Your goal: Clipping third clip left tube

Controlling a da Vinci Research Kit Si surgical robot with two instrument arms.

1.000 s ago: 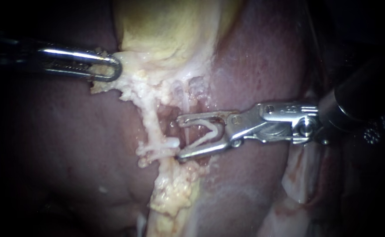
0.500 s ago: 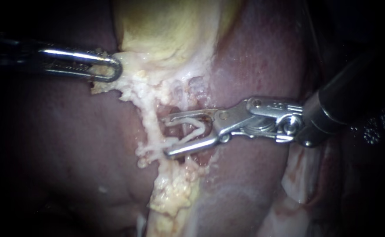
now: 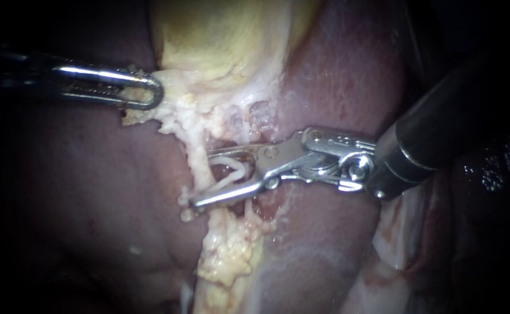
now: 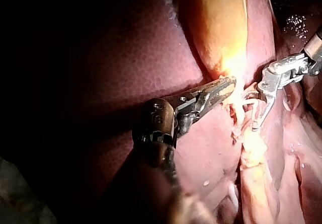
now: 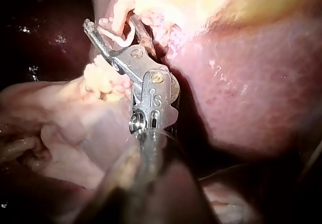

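Holding a white clip between jaws that stand apart, the right instrument lies across the liver, its shaft entering from the right. The clip's open legs rest against the inner face of each jaw. The jaw tips reach the tube, a pale strand running down from the gallbladder. The lower jaw crosses in front of this strand and the upper jaw ends at its edge, so the tube sits in the mouth of the jaws, ahead of the clip. Whether the clip already touches the tube cannot be told.

In the right wrist view the same instrument shows the clip spanning the gap between its jaws, with pale tissue just ahead of the tips.

Below the jaws the tube runs into a lumpy yellow fat pad.

Well apart, on the left, the left instrument has its jaws clenched on a flap of pale tissue at the gallbladder's lower edge. The left wrist view shows this grip close beside the right instrument, with the tube between them.
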